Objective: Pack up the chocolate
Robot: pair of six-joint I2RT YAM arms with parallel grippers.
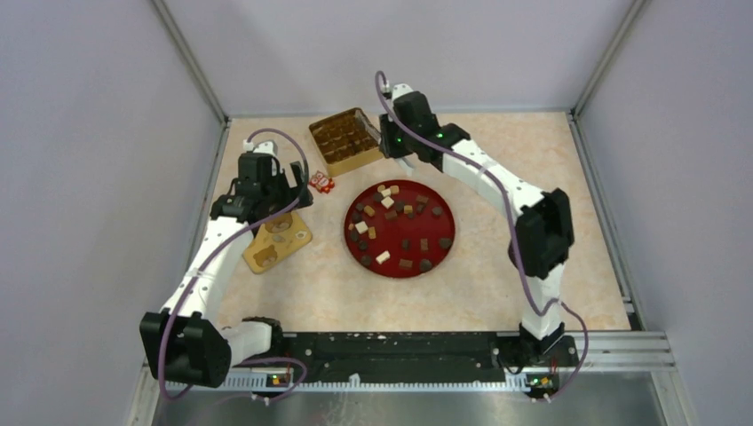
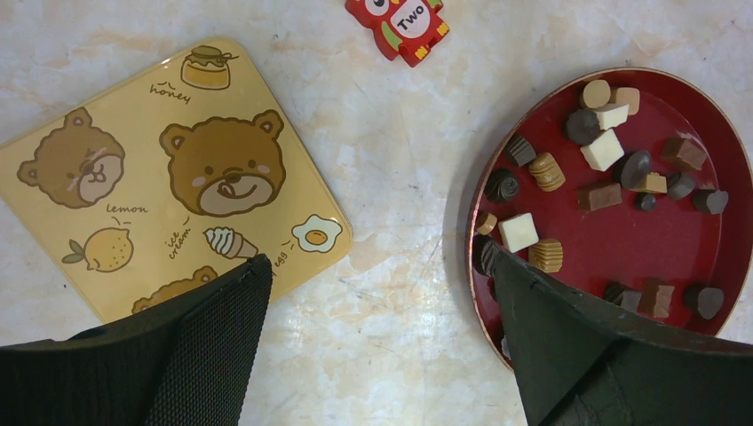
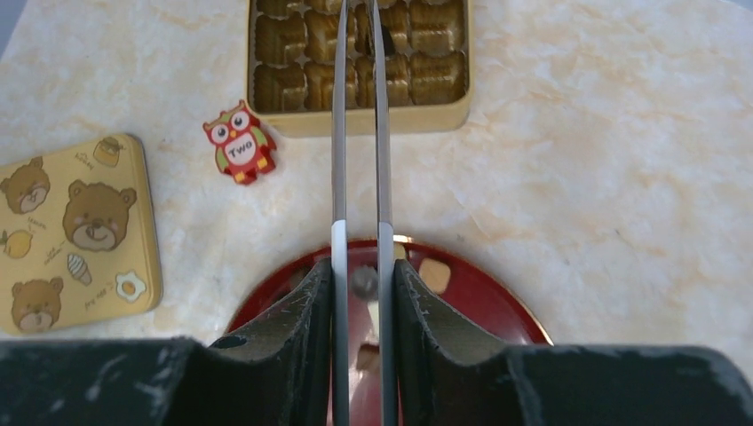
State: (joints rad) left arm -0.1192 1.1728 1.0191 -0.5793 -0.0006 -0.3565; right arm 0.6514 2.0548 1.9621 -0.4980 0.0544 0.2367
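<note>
The chocolate [image 1: 387,202] lies as several dark, tan and white pieces on a round red plate [image 1: 450,232] mid-table. From the left wrist, a white cube of chocolate [image 2: 602,149] sits among the others on the plate [image 2: 622,240]. A gold box [image 1: 346,140] at the back holds a brown tray with mostly empty cells. My right gripper [image 1: 386,133] reaches over the box [image 3: 355,122], its long thin blades [image 3: 357,7] a narrow gap apart; whether they hold anything is hidden. A dark piece [image 3: 388,40] lies in a cell beside the right blade. My left gripper [image 2: 375,259] stands open over bare table between lid and plate.
A tan bear-printed lid [image 1: 277,241] lies flat left of the plate, partly under the left gripper [image 1: 293,197]. A small red-and-white owl item [image 1: 321,183] marked "Two" [image 2: 401,25] sits between lid and box. Grey walls enclose the table on three sides.
</note>
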